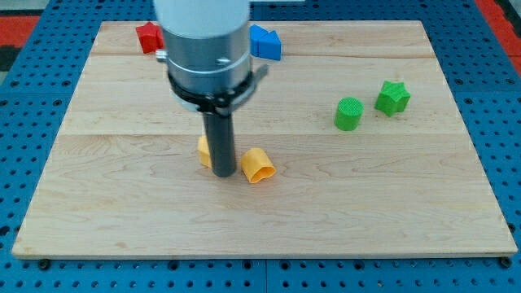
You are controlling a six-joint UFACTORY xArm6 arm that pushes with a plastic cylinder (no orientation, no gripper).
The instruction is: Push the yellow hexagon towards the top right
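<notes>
My tip [224, 172] sits between 2 yellow blocks [204, 150] [258, 165], shapes unclear; no pincer.

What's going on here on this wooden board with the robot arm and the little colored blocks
A robot arm is working on the wooden board with a dark rod. My tip rests between two yellow blocks: one partly hidden behind the rod on the view's left, the other just to its right. Which one is the hexagon is hard to tell. A red block and a blue block sit near the view's top, and a green cylinder and green star sit on the view's right.
</notes>
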